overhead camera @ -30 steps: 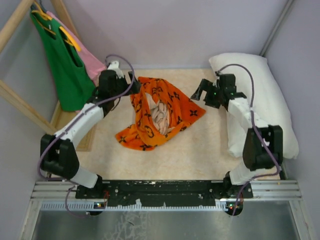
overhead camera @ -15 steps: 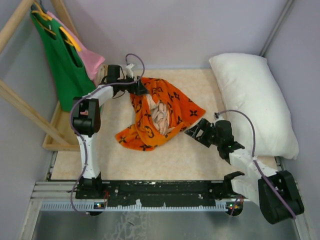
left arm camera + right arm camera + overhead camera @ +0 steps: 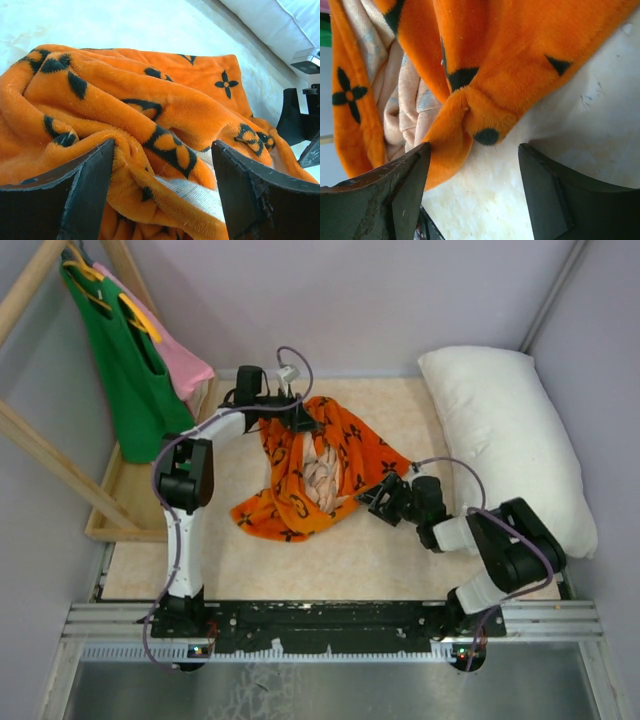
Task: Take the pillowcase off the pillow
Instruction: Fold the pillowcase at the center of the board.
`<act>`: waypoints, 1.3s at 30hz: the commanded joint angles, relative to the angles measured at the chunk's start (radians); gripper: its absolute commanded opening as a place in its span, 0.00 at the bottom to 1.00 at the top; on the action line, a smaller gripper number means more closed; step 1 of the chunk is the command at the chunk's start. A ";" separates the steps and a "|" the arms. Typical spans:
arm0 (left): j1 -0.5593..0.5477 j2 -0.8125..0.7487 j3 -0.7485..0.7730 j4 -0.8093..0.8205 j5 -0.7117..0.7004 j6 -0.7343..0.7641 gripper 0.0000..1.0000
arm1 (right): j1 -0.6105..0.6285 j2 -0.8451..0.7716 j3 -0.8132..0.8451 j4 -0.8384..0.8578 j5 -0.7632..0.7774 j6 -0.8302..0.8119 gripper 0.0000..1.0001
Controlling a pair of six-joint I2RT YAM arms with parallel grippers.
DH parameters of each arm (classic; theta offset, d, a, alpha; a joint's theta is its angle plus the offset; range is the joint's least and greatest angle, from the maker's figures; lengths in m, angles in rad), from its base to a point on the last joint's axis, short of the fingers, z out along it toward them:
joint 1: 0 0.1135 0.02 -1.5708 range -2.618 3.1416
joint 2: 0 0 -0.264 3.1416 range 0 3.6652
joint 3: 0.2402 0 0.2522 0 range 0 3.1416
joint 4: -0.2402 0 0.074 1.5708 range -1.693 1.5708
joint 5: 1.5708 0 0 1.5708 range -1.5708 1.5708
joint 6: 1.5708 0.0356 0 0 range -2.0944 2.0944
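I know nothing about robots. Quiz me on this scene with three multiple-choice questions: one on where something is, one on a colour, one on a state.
1. Where is the pillow?
A. Stuffed inside the pillowcase
B. Lying bare at the right, outside the pillowcase
C. Hanging from the wooden rack

2. What colour are the motifs printed on the orange pillowcase?
A. White
B. Green
C. Black

3. How do the jaws of the left gripper stand?
A. Open, with a fold of the pillowcase between them
B. Shut on the pillow
C. Shut on nothing, high above the table

Answers:
1. B: the top view shows the white pillow uncovered, with bare tabletop between it and the orange heap.
2. C: black flowers and circles show in every view.
3. A: the left wrist view shows the two fingers wide apart with orange fabric between them.
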 commanded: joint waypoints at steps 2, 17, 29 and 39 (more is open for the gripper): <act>-0.015 0.039 -0.001 0.004 -0.019 0.034 0.82 | 0.032 0.146 0.065 0.263 0.032 0.038 0.69; 0.104 -0.357 -0.470 0.449 -0.912 -0.252 0.00 | -0.339 -0.293 0.135 -0.173 -0.220 -0.032 0.00; 0.120 -0.799 -0.665 0.344 -1.223 -0.277 0.00 | -0.432 -0.309 0.523 -0.826 -0.182 -0.445 0.00; 0.119 -0.595 0.084 -0.108 -0.990 -0.190 0.00 | -0.431 0.065 1.304 -0.964 -0.225 -0.423 0.00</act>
